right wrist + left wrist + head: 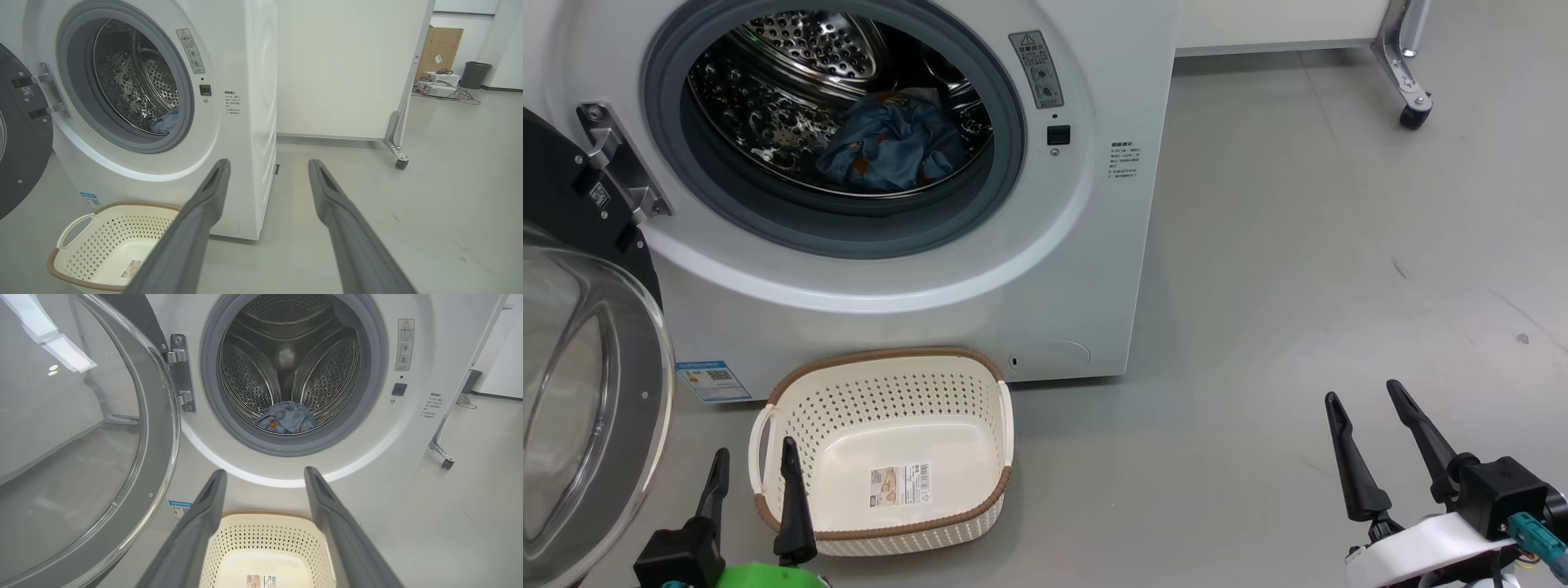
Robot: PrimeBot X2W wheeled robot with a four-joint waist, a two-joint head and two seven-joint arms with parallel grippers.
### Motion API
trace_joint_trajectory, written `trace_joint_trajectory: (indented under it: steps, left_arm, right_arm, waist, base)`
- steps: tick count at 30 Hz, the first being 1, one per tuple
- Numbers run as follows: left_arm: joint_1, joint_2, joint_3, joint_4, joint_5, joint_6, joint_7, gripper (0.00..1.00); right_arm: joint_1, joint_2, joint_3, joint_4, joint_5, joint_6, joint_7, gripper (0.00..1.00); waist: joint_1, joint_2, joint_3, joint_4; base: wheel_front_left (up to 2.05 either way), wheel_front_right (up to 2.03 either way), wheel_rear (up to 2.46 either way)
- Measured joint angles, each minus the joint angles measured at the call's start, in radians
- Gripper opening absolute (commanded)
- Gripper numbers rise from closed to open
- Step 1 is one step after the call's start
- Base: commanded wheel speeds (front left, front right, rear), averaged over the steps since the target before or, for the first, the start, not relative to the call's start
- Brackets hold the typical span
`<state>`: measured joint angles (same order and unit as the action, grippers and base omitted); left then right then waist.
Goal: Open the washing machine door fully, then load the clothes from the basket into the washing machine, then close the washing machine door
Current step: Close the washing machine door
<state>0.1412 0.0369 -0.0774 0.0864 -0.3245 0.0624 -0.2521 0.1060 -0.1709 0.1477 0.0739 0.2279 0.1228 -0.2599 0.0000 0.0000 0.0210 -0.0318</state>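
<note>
The washing machine door (572, 392) stands swung wide at the left; the clothes (890, 147) lie in the drum (768, 90) of the washing machine (1078, 269); the basket (882, 392), its bottom bare, sits on the floor (1298, 245) just before it; the left claw (755, 449) and the right claw (1362, 390) are both released, grasping nothing.

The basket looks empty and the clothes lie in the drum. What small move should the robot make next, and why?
Probably bring the left gripper toward the washing machine door, to begin pushing it shut. The basket holds only its label, the clothes lie in the drum, the door stands open on the left, and that gripper is open, empty and nearest.
</note>
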Motion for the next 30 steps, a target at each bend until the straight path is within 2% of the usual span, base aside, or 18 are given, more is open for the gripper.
trace_joint_trajectory:
  steps: [15,30]
  left_arm:
    - [0.003,0.001,-0.01,0.0,0.018,0.003,0.0,1.0]
    - [0.003,0.001,-0.017,-0.003,0.025,0.004,0.0,1.0]
  right_arm:
    - [0.0,0.003,0.0,0.0,0.0,0.0,0.0,1.0]
    - [0.0,0.005,-0.002,-0.001,0.0,0.0,0.0,1.0]
  waist:
    - [0.0,0.0,0.001,-0.003]
    - [0.0,0.0,0.005,-0.006]
  base:
    - [-0.66,0.66,0.0]
    - [-0.12,0.12,0.0]
